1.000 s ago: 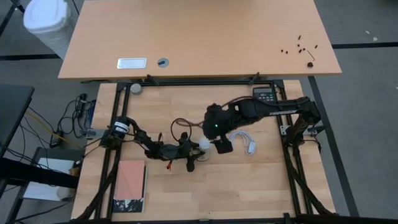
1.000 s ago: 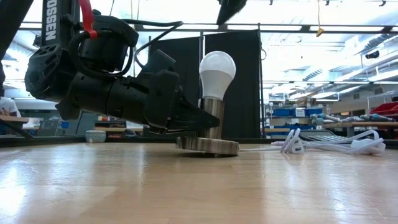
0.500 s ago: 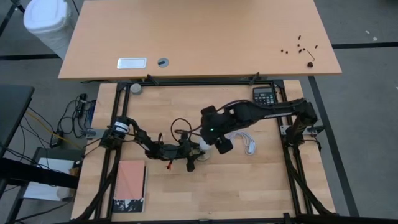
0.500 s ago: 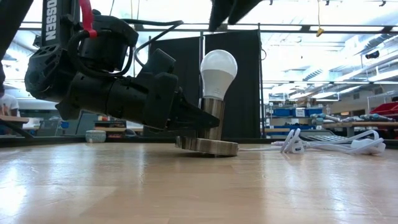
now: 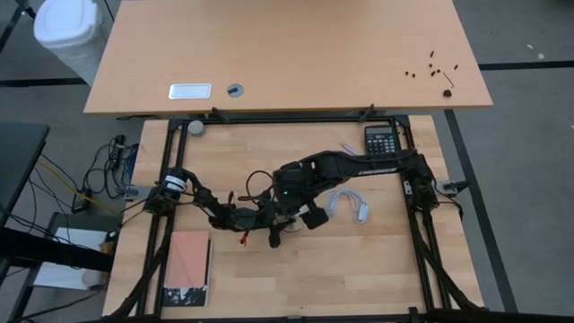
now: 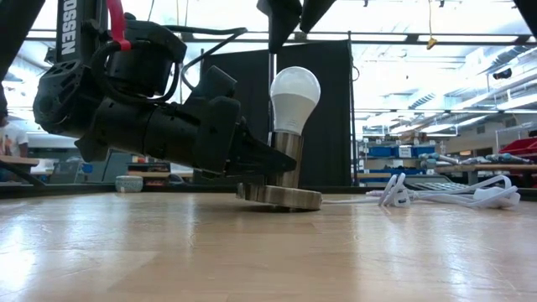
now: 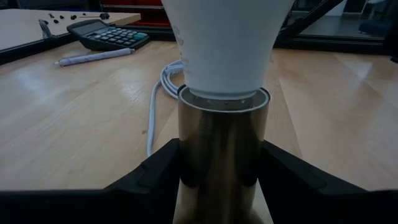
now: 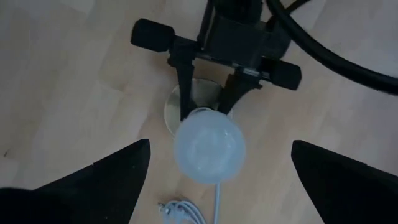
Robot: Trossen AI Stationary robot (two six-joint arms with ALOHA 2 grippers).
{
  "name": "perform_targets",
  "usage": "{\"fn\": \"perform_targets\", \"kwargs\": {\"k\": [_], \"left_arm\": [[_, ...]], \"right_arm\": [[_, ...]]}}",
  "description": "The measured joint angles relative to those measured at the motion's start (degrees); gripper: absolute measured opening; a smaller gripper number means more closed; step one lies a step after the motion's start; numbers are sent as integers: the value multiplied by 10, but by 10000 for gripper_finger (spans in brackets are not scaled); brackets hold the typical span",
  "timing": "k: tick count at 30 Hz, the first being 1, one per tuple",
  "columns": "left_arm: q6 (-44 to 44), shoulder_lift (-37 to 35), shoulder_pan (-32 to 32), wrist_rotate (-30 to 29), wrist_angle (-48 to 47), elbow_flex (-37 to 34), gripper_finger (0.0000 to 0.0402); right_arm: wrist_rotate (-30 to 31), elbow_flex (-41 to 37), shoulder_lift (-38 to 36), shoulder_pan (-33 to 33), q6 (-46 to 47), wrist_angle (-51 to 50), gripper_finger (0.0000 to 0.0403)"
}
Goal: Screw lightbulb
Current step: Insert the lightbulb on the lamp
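Low view, from nine o'clock across: left end effector [image 6: 267, 161] low over the worktop [image 6: 268, 252], fingers [image 7: 155, 174] clenched on the metal socket post [image 7: 221, 155] from either side. Lightbulb [image 6: 294, 99] upright in that post, globe at twelve o'clock, above the round base disc [image 6: 279, 196]. Right end effector [image 8: 217, 180] straight above the globe, fingers spread wide, released, clear of the glass. White cord [image 6: 440, 195] coiled at three o'clock. Calculator [image 5: 383, 140] near the worktop's far right corner.

Left pincer [image 8: 205, 102] flanks socket stem; space around lightbulb [image 8: 208, 147] globe free; cord [image 5: 350, 205] nearby.
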Motion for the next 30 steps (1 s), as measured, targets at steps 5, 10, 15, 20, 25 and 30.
{"fn": "perform_targets", "kwargs": {"k": [5, 10, 15, 20, 25, 30], "left_arm": [[0, 0, 0, 0, 0, 0, 194], [5, 0, 0, 0, 0, 0, 194], [6, 0, 0, 0, 0, 0, 194], [6, 0, 0, 0, 0, 0, 194], [6, 0, 0, 0, 0, 0, 194], [5, 0, 0, 0, 0, 0, 194]], "right_arm": [[-11, 1, 2, 0, -4, -1, 400], [-17, -3, 2, -1, -3, 6, 400], [-19, -26, 2, -8, -2, 29, 400], [-19, -53, 2, -7, -8, 39, 400], [-19, -81, 2, -9, -8, 58, 400], [-16, -105, 2, -12, -10, 72, 400]]}}
